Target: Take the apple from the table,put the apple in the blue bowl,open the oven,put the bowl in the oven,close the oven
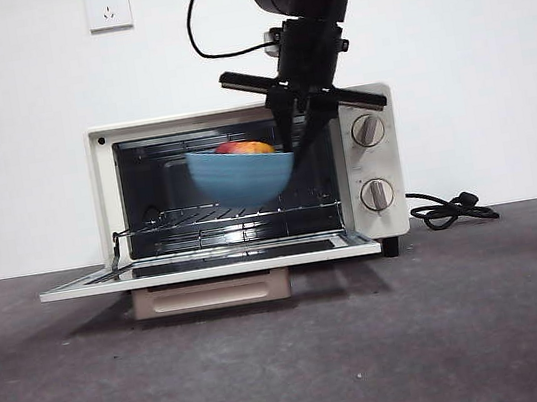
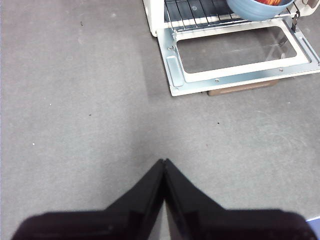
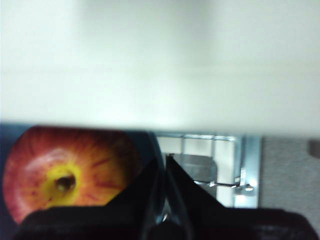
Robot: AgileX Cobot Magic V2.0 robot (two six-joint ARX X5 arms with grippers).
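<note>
The oven point(image 1: 245, 179) stands open, its door point(image 1: 207, 263) level above the worktop point(image 1: 292, 359). The bowl point(image 1: 242, 176), apple point(image 1: 243, 148) inside, hangs just above the rack point(image 1: 225, 213), the right pincer point(image 1: 292, 142) clenched on its right rim. To seat it well, push it farther in, keep it level, lower gently, then let go. The roof elements sit close above the pincer. The left pincer point(image 2: 164, 167) waits clenched over bare worktop, nearer and left.
</note>
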